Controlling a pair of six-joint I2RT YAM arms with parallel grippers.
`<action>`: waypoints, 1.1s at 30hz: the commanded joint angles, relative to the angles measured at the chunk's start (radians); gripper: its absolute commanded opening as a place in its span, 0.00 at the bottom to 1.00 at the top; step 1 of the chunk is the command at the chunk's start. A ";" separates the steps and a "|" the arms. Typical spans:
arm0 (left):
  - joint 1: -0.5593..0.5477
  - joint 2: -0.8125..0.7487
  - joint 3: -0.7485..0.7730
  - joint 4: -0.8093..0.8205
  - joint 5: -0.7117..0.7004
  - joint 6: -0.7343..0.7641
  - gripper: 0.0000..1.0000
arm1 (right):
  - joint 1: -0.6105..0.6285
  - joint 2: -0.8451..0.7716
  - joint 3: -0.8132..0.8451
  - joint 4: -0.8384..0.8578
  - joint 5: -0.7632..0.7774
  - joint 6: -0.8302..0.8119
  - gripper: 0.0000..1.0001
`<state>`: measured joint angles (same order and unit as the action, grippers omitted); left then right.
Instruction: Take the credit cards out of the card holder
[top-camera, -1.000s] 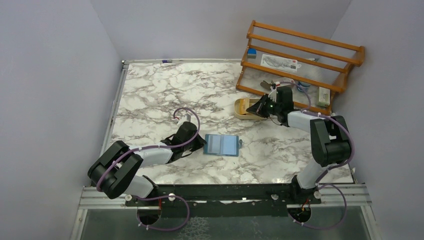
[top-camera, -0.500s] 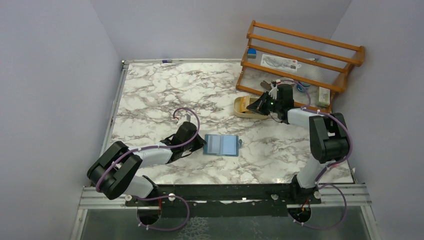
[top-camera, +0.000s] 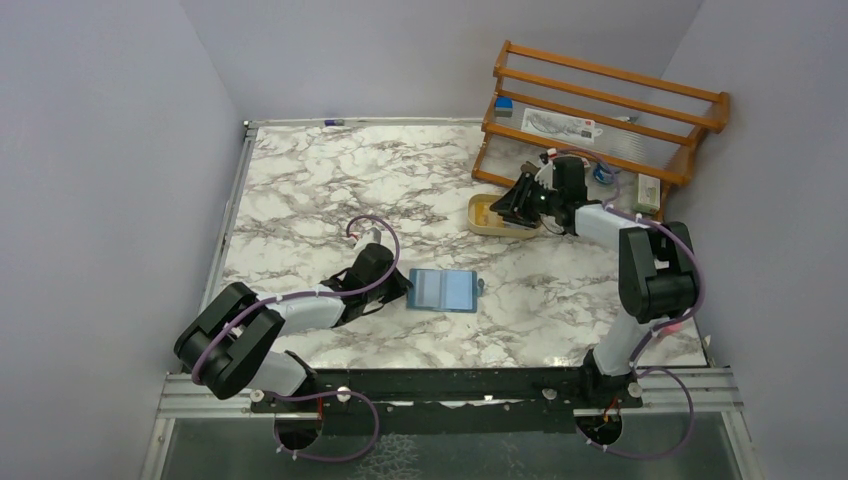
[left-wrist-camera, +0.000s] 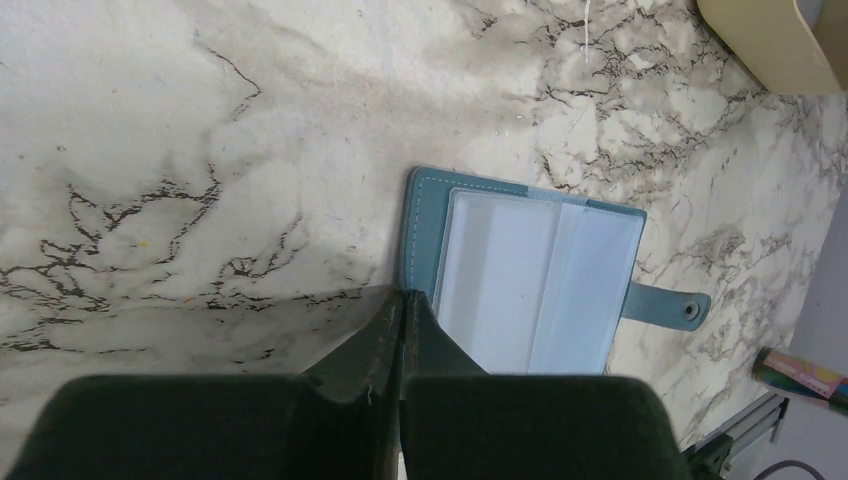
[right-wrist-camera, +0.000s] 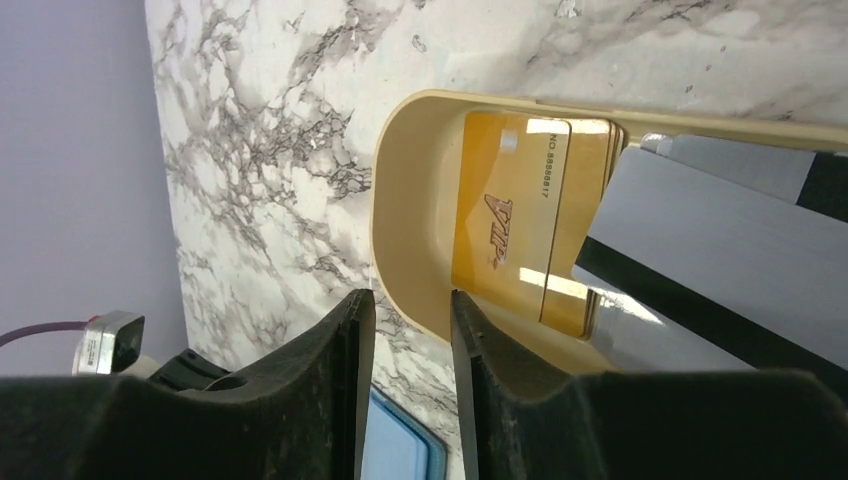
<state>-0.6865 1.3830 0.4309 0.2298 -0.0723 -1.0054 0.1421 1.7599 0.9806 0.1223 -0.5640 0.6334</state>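
Observation:
The teal card holder (top-camera: 443, 290) lies open on the table, its pale blue inside (left-wrist-camera: 535, 285) showing empty sleeves and its tab (left-wrist-camera: 675, 305) to the right. My left gripper (left-wrist-camera: 405, 297) is shut, its tips resting at the holder's left edge. The yellow-orange card (right-wrist-camera: 515, 215) lies in the tan oval tray (right-wrist-camera: 400, 200). The whitish card (right-wrist-camera: 720, 235), with a black stripe, rests tilted across the tray beside it. My right gripper (right-wrist-camera: 410, 320) is open and empty, just above the tray's near rim; in the top view it (top-camera: 508, 205) covers only the right part of the tray (top-camera: 480, 215).
A wooden rack (top-camera: 600, 120) with small items stands at the back right, just behind the tray and the right arm. Walls close the table on the left, back and right. The left arm (top-camera: 300, 310) lies low along the table.
My right gripper has moved a little back and left over the tray. The left gripper and the card holder have not moved.

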 joint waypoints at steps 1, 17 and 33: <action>0.006 0.003 -0.007 -0.022 -0.011 0.012 0.00 | -0.006 -0.038 0.070 -0.147 0.072 -0.062 0.41; 0.005 -0.072 0.087 -0.171 -0.085 0.094 0.00 | 0.038 -0.307 0.140 -0.321 0.258 -0.209 0.55; -0.001 -0.022 0.432 -0.520 -0.161 0.278 0.00 | 0.486 -0.280 0.037 -0.250 0.353 -0.092 0.57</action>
<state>-0.6865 1.3396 0.8284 -0.2096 -0.2260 -0.7605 0.5804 1.4128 1.0245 -0.1757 -0.2508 0.4717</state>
